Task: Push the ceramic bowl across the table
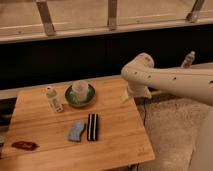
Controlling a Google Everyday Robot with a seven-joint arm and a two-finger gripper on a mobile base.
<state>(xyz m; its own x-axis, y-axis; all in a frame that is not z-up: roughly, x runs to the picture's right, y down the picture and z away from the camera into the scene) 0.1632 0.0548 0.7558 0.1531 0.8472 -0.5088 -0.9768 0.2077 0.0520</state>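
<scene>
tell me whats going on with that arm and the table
A robot arm reaches in from the picture's right. Its gripper hangs by the far right edge of the table, apart from the ceramic bowl. The green bowl sits near the far edge with a white cup in it and a small white bottle beside it. No contact yet.

The table (115,137) is light-brown wood with a matt plank grain. The ceramic bowl (70,100) is glossy green and holds 1 smooth pale cup (80,89). The bottle (53,99) looks like white plastic. The gripper (130,95), smooth off-white plastic, hangs just beside the table's far right edge.
</scene>
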